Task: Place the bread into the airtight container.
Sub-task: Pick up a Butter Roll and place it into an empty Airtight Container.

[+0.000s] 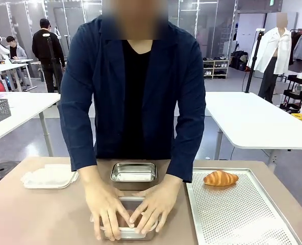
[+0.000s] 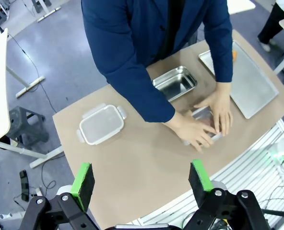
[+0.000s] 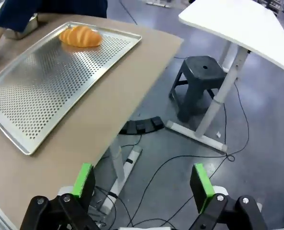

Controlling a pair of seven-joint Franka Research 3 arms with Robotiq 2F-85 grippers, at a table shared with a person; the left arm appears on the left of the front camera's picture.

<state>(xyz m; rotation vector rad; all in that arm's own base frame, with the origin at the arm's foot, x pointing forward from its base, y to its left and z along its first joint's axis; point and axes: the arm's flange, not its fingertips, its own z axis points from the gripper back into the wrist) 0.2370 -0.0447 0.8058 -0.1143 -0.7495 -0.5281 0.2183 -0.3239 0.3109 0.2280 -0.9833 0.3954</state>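
The main risk is contact with the person's hands (image 1: pixel 107 206). Both lie flat over the steel container (image 1: pixel 129 202) at the middle of the table's (image 1: pixel 39 214) near edge, so a reach there now would strike fingers. Whether that container is lidded I cannot tell.

The croissant (image 1: pixel 220 178) lies at the far end of the perforated baking tray (image 1: pixel 243 219) along the table's right edge. It is probably soft and flaky, so a hard pinch could crush it.

A second, open steel container (image 1: pixel 134 176) just behind the hands could be taken for the goal. A clear plastic lid (image 1: pixel 49 177) rests near the left edge.

The left gripper (image 2: pixel 142 178) hangs high and the right gripper (image 3: pixel 141 182) low, jaws spread wide and empty — the right one out past the table's right edge.
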